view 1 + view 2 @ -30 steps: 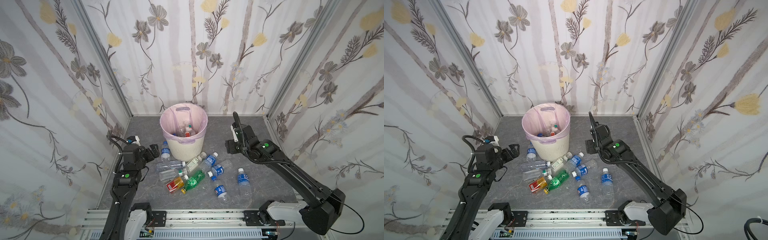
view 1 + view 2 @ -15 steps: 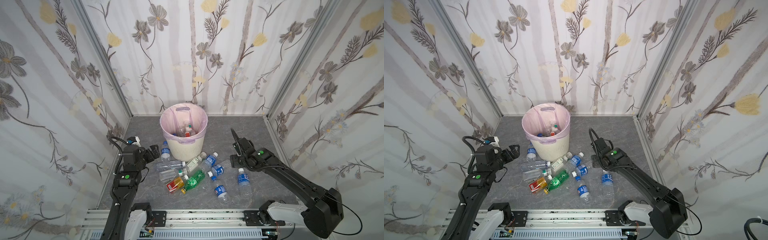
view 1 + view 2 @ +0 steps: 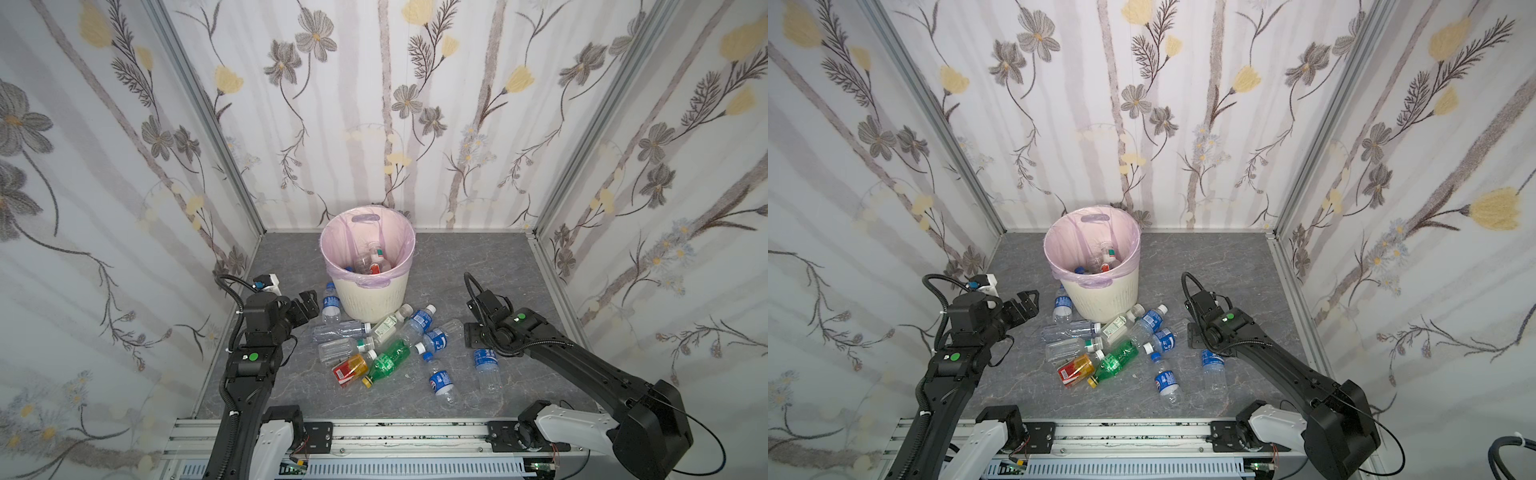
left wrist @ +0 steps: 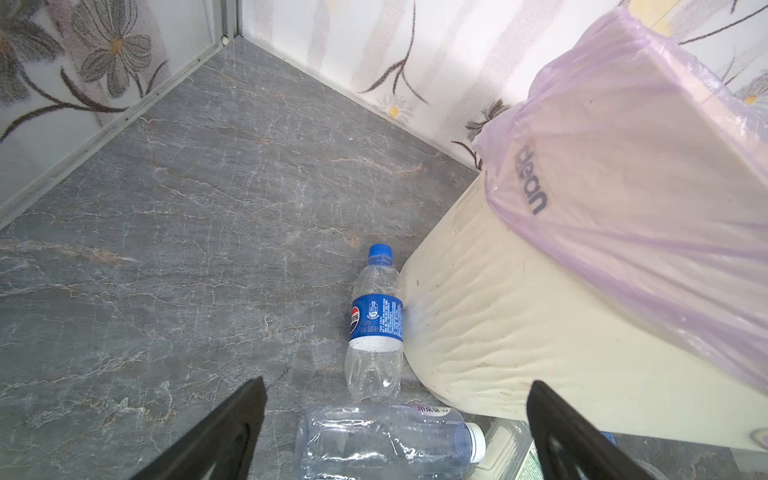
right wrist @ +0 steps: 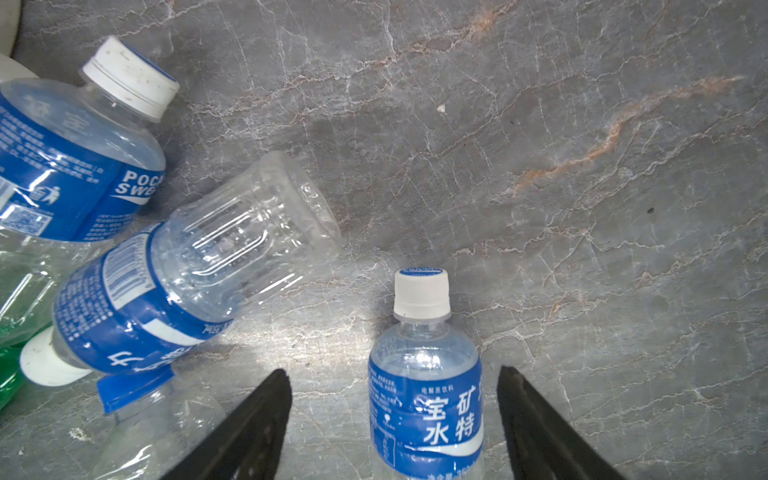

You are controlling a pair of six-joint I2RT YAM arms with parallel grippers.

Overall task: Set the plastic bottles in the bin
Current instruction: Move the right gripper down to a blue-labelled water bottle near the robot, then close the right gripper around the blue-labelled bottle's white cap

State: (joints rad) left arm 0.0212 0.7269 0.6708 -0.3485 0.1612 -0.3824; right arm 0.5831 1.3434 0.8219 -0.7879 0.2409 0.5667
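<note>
I am watching the bin (image 3: 370, 303) standing upright toward the back of the gray surface (image 3: 478, 257), its pink liner bag (image 3: 361, 232) folding over the rim. A few bottles (image 3: 371, 264) are already lying inside it. The others are lying scattered on the surface in front of the bin. A green bottle (image 3: 388, 360) and an amber bottle (image 3: 351, 368) with a red label are lying side by side at the near edge of the pile. Several clear ones are crowding between those two and the bin's wall.

The left end effector (image 4: 397, 384) is hovering left of the pile with its jaws spread wide, holding nothing. In its wrist view a blue-capped bottle (image 4: 376, 320) is lying against the bin's wall. A crumpled clear bottle (image 4: 382, 440) with a white cap is lying crosswise just beside the blue-capped bottle's base.

The right end effector (image 5: 392, 372) is sitting low over the surface at the right of the pile, jaws apart, straddling a white-capped bottle (image 5: 424, 399) with a blue label. Both fingers (image 5: 532, 419) are standing clear of the bottle's sides, so nothing is being gripped. That bottle is lying on its side, a little apart from the others.
</note>
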